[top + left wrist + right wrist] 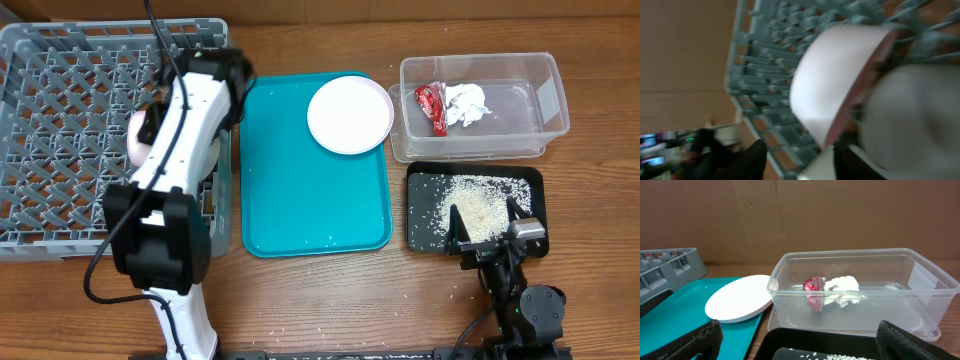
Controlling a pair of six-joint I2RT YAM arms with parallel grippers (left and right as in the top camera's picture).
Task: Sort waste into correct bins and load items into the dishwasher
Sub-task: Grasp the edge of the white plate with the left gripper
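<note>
The pale pink bowl [136, 140] lies on its side in the grey dish rack [60, 130], and it fills the left wrist view [835, 80]. A blurred pale round dish [920, 120] sits beside it. My left gripper [152, 122] hovers over them with fingers apart [800, 152]. The white plate [349, 113] rests on the teal tray. The red wrapper [432, 106] and white tissue [467, 103] lie in the clear tub [545, 95]. Rice [478, 205] lies in the black tray [420, 225]. My right gripper [490, 232] is open and empty at that tray's near edge [800, 345]. The chopsticks and cup are hidden.
The teal tray [300, 190] lies between the rack and the bins. The left arm [170, 230] crosses the rack's right side. Bare wooden table runs along the front.
</note>
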